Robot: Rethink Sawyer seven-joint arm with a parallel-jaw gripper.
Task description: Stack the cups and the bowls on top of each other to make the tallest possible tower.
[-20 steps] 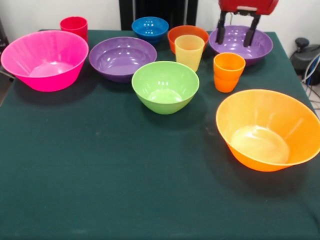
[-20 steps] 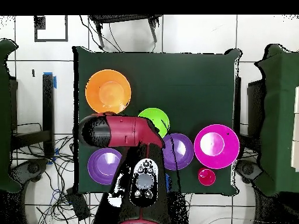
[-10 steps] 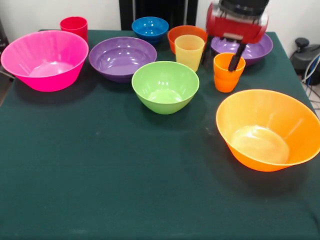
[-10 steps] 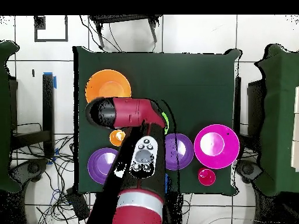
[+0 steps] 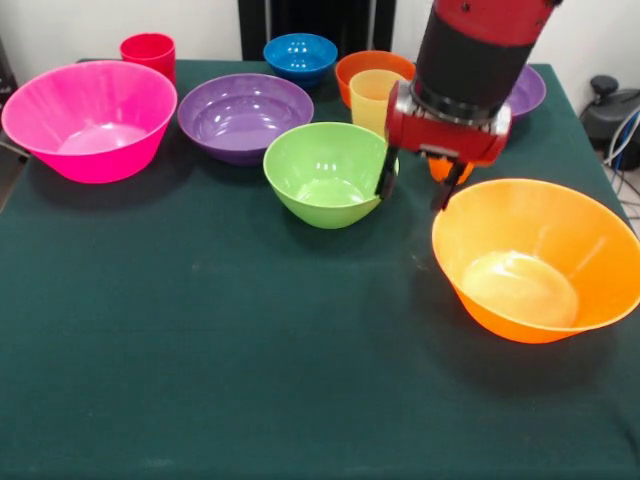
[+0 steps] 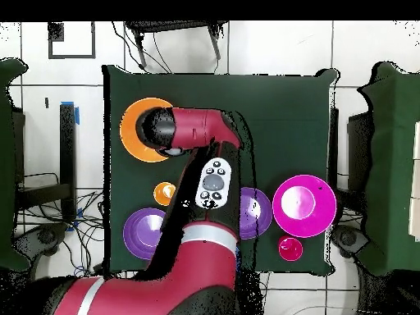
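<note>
My gripper (image 5: 415, 185) hangs open and empty, low in the gap between the green bowl (image 5: 320, 165) and the big orange bowl (image 5: 540, 230). One finger is next to the green bowl's rim. The orange cup (image 5: 437, 171) is almost hidden behind the gripper, and shows plainly from above (image 6: 164, 194). The pale yellow cup (image 5: 368, 95) and the small orange-red bowl (image 5: 362, 62) stand behind the arm. Further left are the blue bowl (image 5: 300, 55), a purple bowl (image 5: 245, 115), the pink bowl (image 5: 88, 120) and the red cup (image 5: 148, 50). A second purple bowl (image 5: 530, 90) peeks out at the back right.
Nothing is stacked; every cup and bowl stands alone, upright, on the dark green cloth (image 5: 220, 350). In the overhead view the arm (image 6: 193, 131) covers the green bowl and part of the big orange bowl (image 6: 131, 135).
The arm has swung from above the far purple bowl, over the orange cup, forward and down to between the green and big orange bowls. The gripper stays open and nothing else has moved.
</note>
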